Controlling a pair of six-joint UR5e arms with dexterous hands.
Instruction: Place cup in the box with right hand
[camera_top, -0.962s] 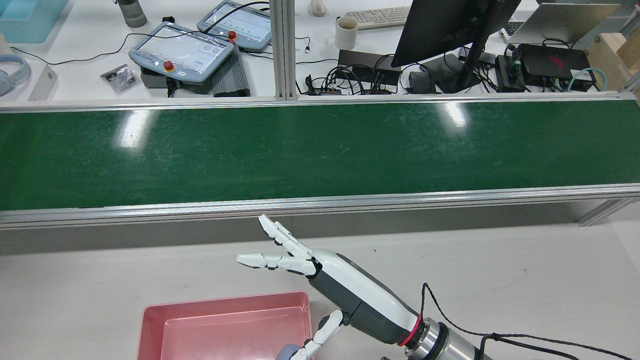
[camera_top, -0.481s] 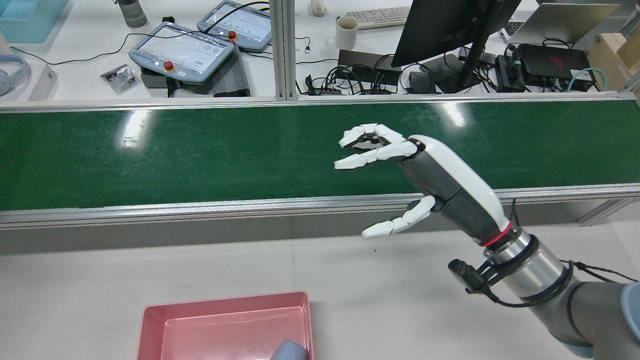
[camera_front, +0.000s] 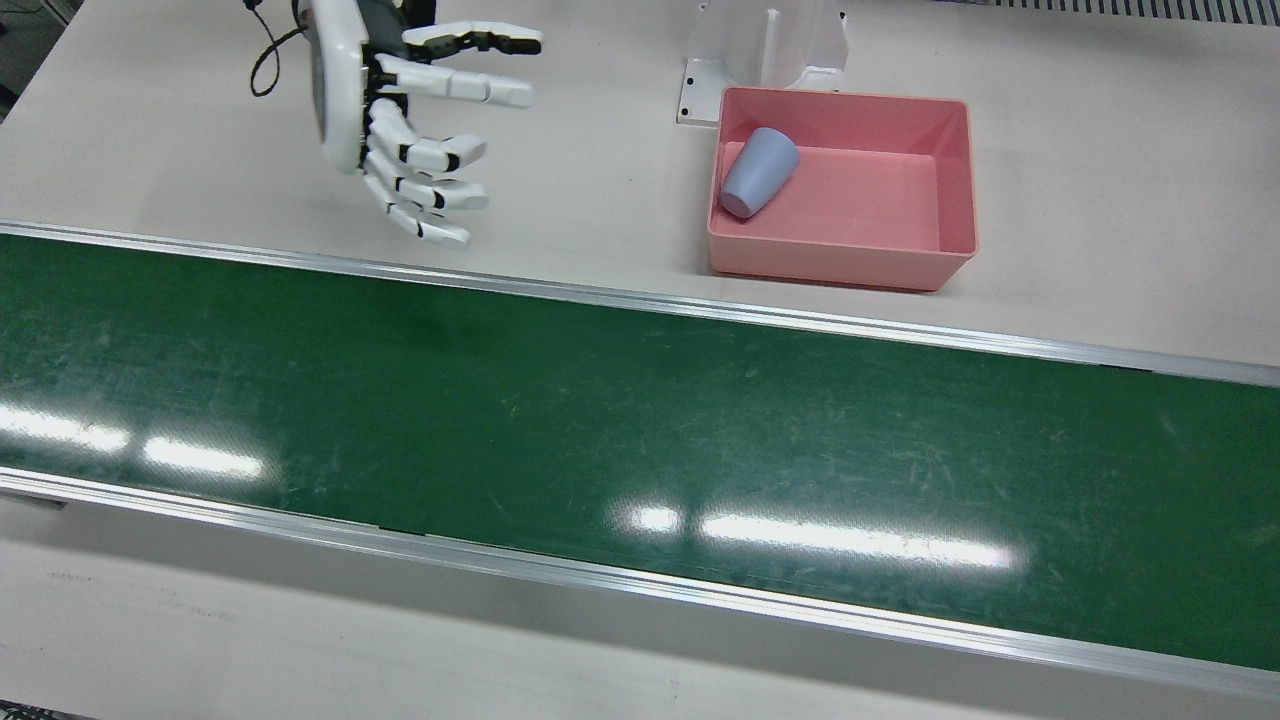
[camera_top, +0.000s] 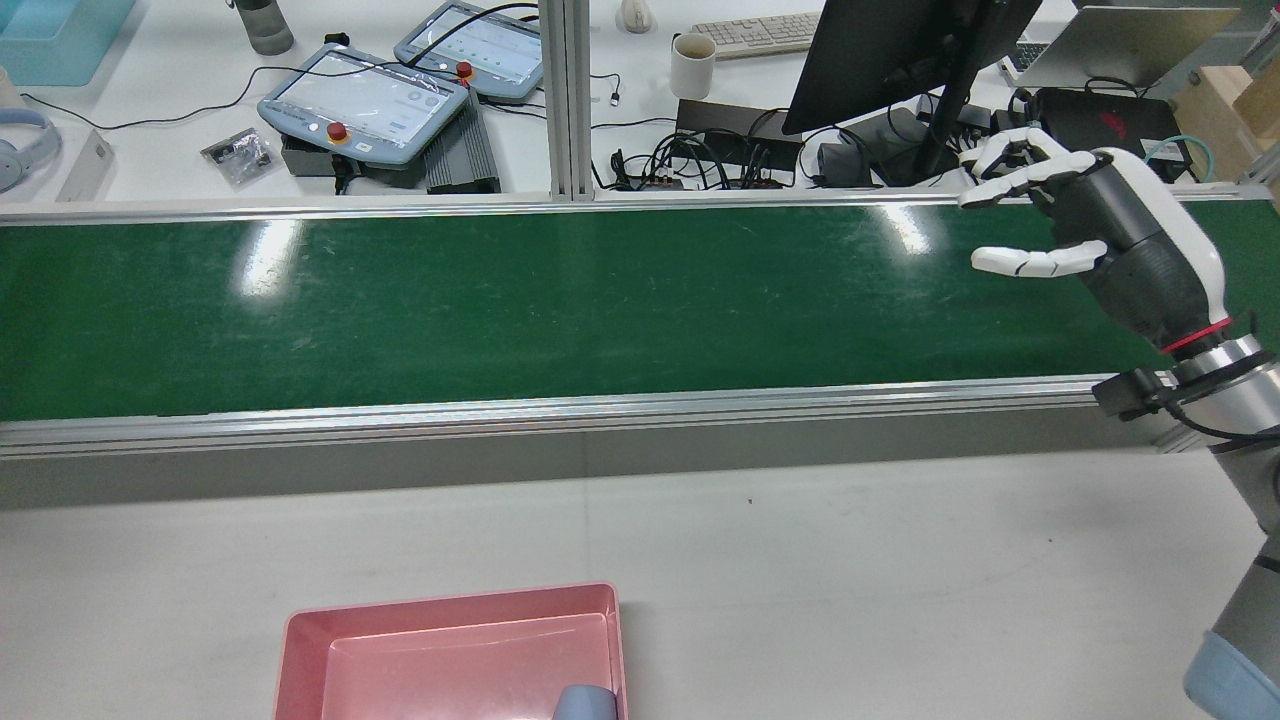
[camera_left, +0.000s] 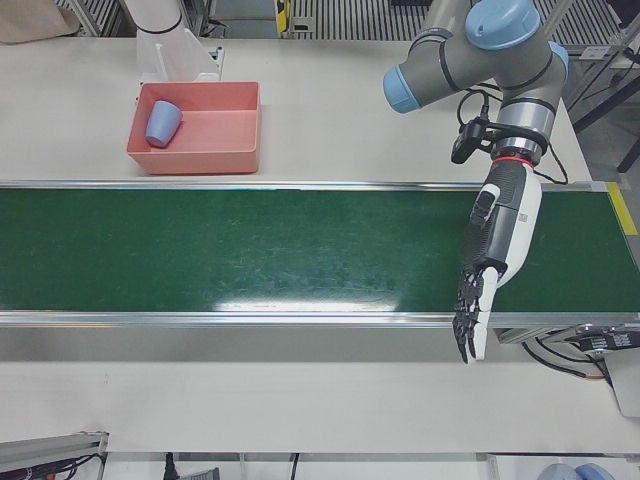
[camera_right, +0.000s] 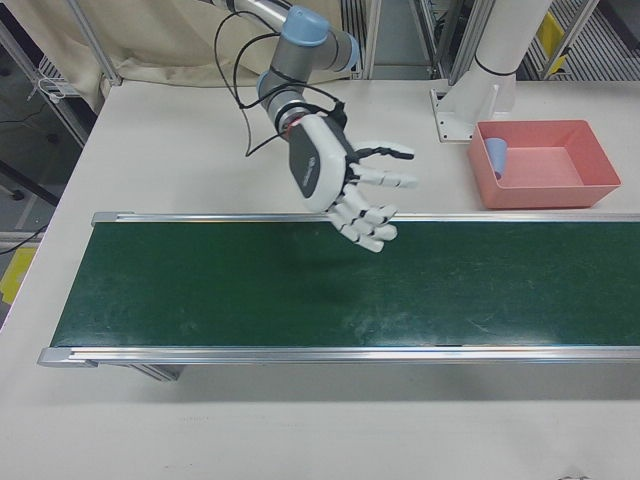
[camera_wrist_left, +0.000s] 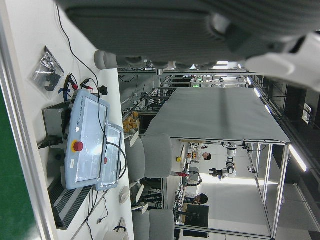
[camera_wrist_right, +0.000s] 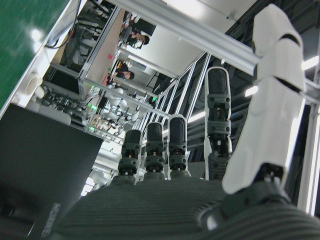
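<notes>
Pale grey counter (camera_front: 1100, 150) runs along both sides of a long green conveyor belt (camera_front: 640, 420) with aluminium rails, and behind the station I can see an operators' desk with two teach pendants (camera_top: 362, 100), a white mug (camera_top: 692, 64) and a dark monitor (camera_top: 900, 60).

My right hand (camera_front: 410, 120) hangs in the air above the counter near the belt's robot-side rail, well apart from the box. Its palm faces sideways, the fingers (camera_front: 430, 195) are spread and only lightly curled, and nothing is in its grasp. From the right-front view the same hand (camera_right: 345, 190) sits over the belt's near rail with the thumb out toward the box side. The rear view shows it (camera_top: 1090, 230) raised at the right edge, over the far part of the belt.

The pink box (camera_front: 940, 260) stands on the counter on the robot's side of the belt, just in front of a white pedestal base (camera_front: 765, 45). The blue-grey cup (camera_front: 758, 172) lies tilted inside it, leaning against the box's wall on the side toward my right hand, its base toward the belt. The left-front view shows the cup (camera_left: 162, 124) in that same end of the box (camera_left: 245, 150).

My left hand (camera_left: 490, 265) is stretched flat over the belt's far end, fingers straight and pointing toward the operators' side, holding nothing.
</notes>
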